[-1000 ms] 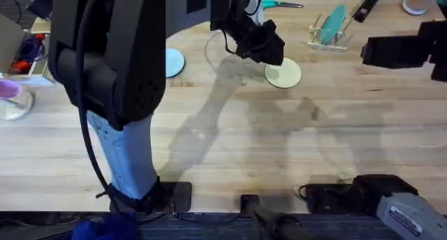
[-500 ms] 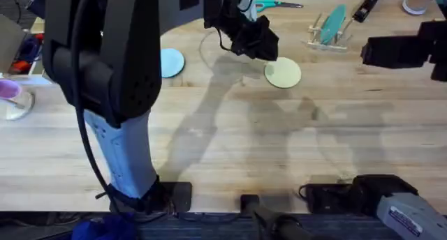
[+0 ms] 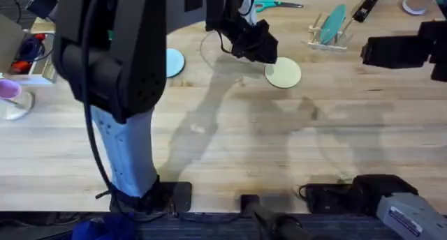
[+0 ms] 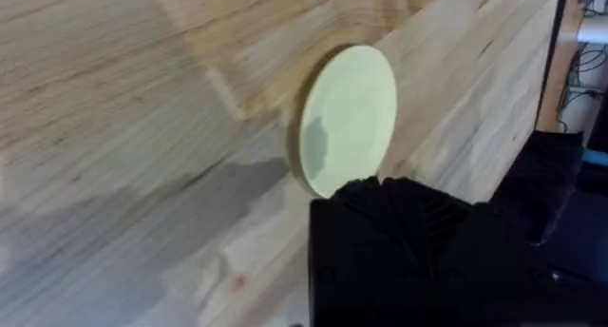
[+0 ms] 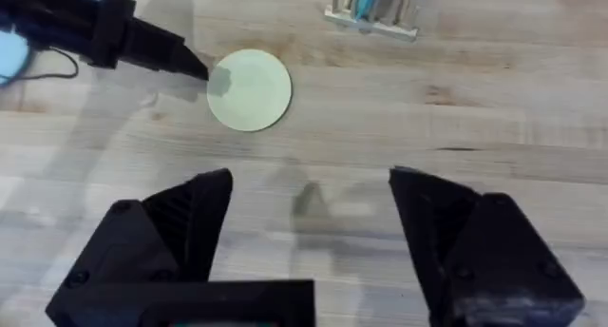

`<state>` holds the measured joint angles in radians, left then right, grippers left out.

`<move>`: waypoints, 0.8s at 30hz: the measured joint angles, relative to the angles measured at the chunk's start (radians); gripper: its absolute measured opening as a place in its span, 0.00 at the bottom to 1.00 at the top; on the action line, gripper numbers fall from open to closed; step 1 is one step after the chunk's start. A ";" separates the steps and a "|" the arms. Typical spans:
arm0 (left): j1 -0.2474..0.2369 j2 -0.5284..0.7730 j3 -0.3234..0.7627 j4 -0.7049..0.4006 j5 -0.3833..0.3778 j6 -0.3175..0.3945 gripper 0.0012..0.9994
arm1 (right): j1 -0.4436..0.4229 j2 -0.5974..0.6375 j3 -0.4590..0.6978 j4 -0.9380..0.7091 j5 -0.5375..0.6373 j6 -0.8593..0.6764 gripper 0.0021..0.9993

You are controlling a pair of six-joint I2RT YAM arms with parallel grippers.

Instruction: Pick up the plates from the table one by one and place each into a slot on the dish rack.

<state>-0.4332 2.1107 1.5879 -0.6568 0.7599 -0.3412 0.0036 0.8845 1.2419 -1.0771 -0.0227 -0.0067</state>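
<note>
Plates are what this job turns on, and I count three. One teal-blue plate [image 3: 334,21] already stands on edge in the dish rack [image 3: 327,35] at the far right of the worktop [image 3: 230,135]. A pale yellow plate [image 3: 283,73] lies flat near the middle, and a light blue plate [image 3: 172,62] lies flat further left, partly hidden behind the big dark arm close under the camera. So by my reckoning one is racked and two remain.

There is one rack, and its remaining slots look free, though the pegs are too small to count.

The left hand [image 3: 257,46] hovers just beside the yellow plate's far-left rim, low over it. Its fingers are closed; the plate lies flat on the wood, so it seems not to be lifted. The right hand [image 5: 309,222] hangs well back with its fingers wide apart, holding nothing, facing the yellow plate and the rack beyond.
</note>
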 joint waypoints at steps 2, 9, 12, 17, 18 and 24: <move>0.000 0.020 0.000 0.008 0.000 0.000 0.04 | 0.000 0.000 0.000 0.000 0.000 0.000 1.00; 0.000 0.081 0.000 0.061 -0.007 -0.001 0.04 | 0.000 0.000 0.000 0.000 0.000 0.000 1.00; 0.000 0.114 0.000 0.067 0.003 -0.003 0.04 | 0.000 0.000 0.000 0.000 0.000 0.000 1.00; 0.009 0.157 0.016 0.075 0.067 -0.034 0.04 | 0.000 0.000 0.000 0.000 0.000 0.000 1.00; 0.010 0.162 0.019 0.076 0.076 -0.038 0.04 | 0.000 0.000 0.000 0.000 0.000 0.000 1.00; 0.015 0.181 0.027 0.082 0.113 -0.057 0.04 | 0.000 0.000 0.000 0.000 0.000 0.000 1.00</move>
<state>-0.4179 2.2917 1.6150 -0.5744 0.8729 -0.3980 0.0036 0.8845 1.2419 -1.0771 -0.0230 -0.0067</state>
